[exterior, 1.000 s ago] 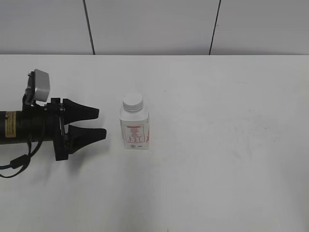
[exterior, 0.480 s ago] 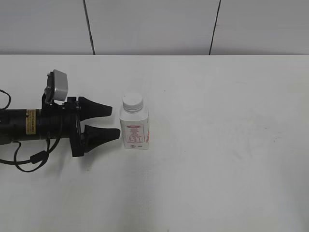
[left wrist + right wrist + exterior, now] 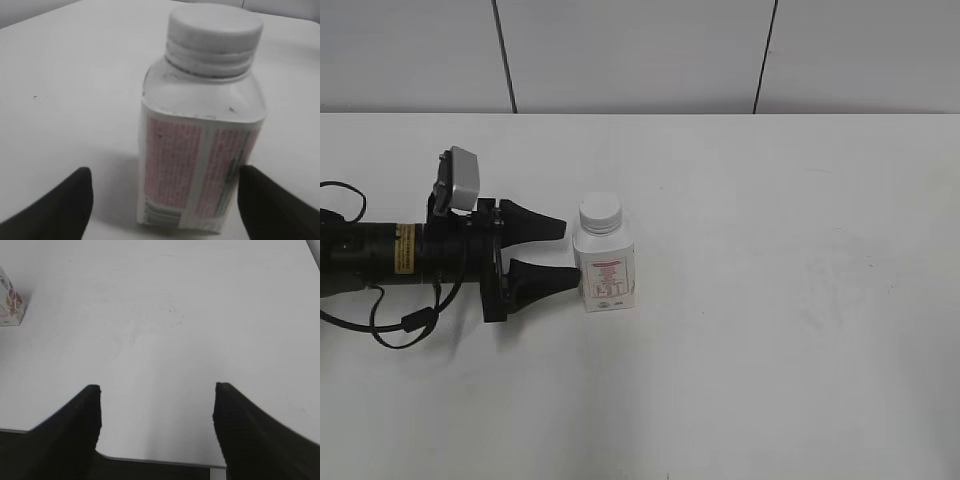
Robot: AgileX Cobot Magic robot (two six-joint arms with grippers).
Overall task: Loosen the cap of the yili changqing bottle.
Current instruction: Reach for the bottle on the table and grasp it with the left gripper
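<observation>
The yili changqing bottle (image 3: 604, 270) stands upright on the white table, a small white squarish bottle with a red-printed label. Its white cap (image 3: 600, 213) sits on the neck. In the left wrist view the bottle (image 3: 200, 165) fills the middle, with the cap (image 3: 215, 30) on top. My left gripper (image 3: 572, 253) is open and lies level at the bottle's left side, with one finger on each side of its near corner (image 3: 165, 175); the lower finger touches the bottle or nearly does. My right gripper (image 3: 157, 388) is open and empty near the table's edge, out of the exterior view.
The white table (image 3: 790, 300) is bounded by a grey panelled wall (image 3: 640, 50) at the back. The right wrist view shows a corner of the bottle (image 3: 10, 305) at far left and the table's near edge (image 3: 150, 461).
My left gripper has moved right, from well clear of the bottle to straddling its left side. The bottle has shifted slightly to the right.
</observation>
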